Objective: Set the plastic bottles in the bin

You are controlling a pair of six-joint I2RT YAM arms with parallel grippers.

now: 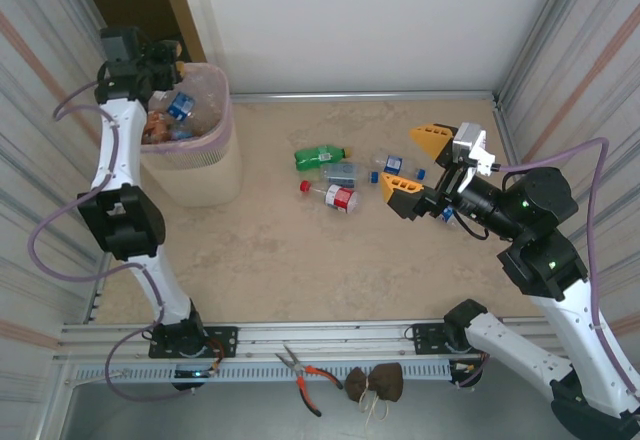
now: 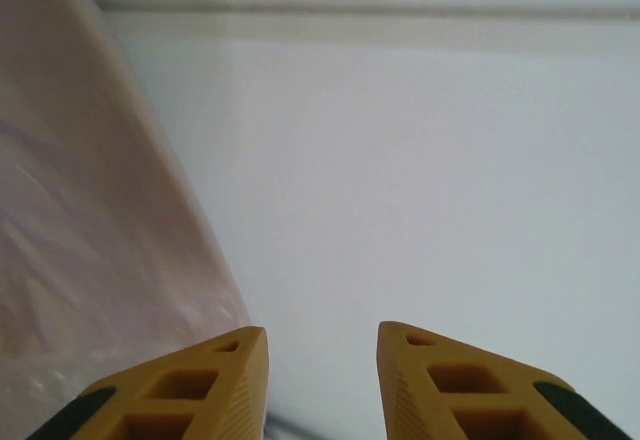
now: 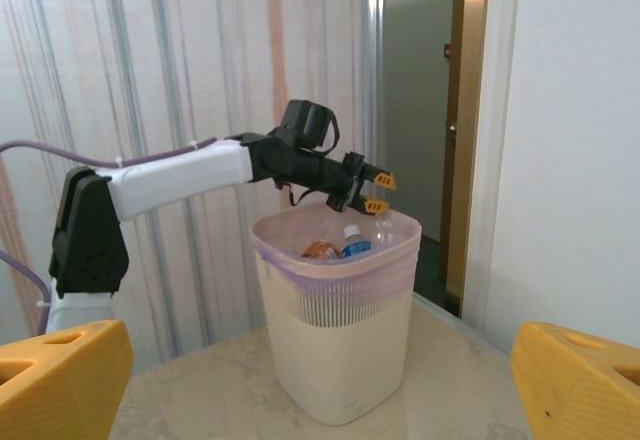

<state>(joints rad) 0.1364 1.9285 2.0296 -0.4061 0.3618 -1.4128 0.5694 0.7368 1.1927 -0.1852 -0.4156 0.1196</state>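
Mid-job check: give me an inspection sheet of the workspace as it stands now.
Surface: beige mottled tabletop, no spills seen.
Job's things: bin far left, holding several bottles; green bottle, red-labelled bottle and blue-labelled bottle lie mid-table.
Clutter: red-handled pliers and two brown pouches on the front rail.
Grippers: left gripper above the bin, partly open, empty; right gripper open by the loose bottles.
Cables: purple cable loops off each arm, unsnagged.
Surroundings: striped curtains both sides, white wall behind.
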